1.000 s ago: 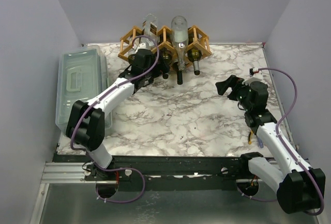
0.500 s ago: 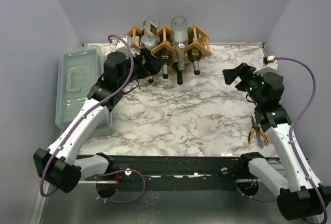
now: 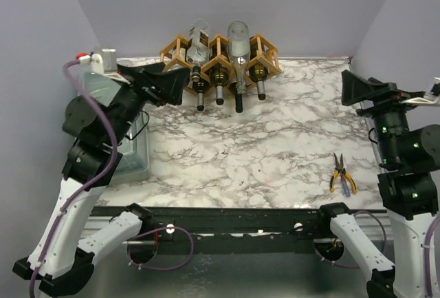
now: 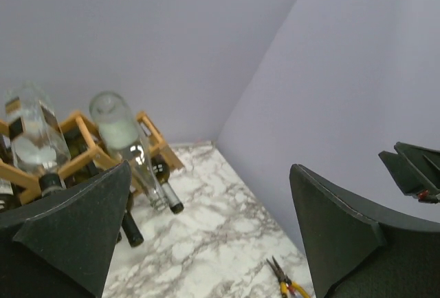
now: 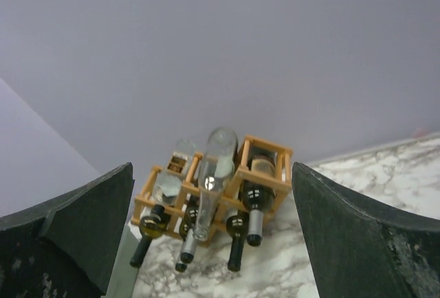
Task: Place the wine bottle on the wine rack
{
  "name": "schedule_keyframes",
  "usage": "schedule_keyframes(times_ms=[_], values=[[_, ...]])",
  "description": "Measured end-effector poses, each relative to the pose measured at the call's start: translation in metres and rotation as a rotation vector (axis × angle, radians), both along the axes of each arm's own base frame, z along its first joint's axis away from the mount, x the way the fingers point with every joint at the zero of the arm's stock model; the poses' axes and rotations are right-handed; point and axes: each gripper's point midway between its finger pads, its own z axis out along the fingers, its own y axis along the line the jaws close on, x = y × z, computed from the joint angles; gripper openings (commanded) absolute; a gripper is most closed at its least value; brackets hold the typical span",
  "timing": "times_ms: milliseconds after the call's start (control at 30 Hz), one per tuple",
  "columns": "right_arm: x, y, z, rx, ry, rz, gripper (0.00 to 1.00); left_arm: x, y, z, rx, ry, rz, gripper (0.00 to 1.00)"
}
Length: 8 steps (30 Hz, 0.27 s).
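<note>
The light-brown wooden wine rack [image 3: 220,56] stands at the table's back centre. It holds several bottles. A clear wine bottle [image 3: 238,49] lies on top, neck toward me, and another clear bottle [image 3: 199,45] lies to its left. Dark bottles fill the lower cells. My left gripper [image 3: 172,83] is raised high, left of the rack, open and empty. My right gripper [image 3: 354,90] is raised at the right, open and empty. The left wrist view shows the rack [image 4: 82,129] between wide-apart fingers [image 4: 75,236]. The right wrist view shows the rack [image 5: 265,167] and the top bottle [image 5: 214,174].
A grey-green lidded plastic box [image 3: 136,157] sits at the left table edge, mostly hidden behind my left arm. Yellow-handled pliers [image 3: 342,174] lie at the right front and also show in the left wrist view [image 4: 289,285]. Purple walls close the back and sides.
Both arms have risen and drawn back from the table. The left gripper has come away from the rack's left bottles, up and to the left. The right gripper has moved up and right.
</note>
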Motion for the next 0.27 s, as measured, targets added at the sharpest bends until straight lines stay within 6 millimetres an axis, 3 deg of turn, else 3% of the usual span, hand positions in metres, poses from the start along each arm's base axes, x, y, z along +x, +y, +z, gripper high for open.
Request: schedule_keyframes(times_ms=[133, 267], values=[[-0.024, -0.01, 0.037, 0.021, -0.093, -0.036, 1.0, -0.029, 0.023, 0.036, -0.047, -0.129, 0.048, 0.99], [-0.043, -0.016, 0.051, 0.036, -0.143, -0.056, 1.0, -0.045, 0.041, 0.053, -0.068, -0.201, 0.098, 0.99]])
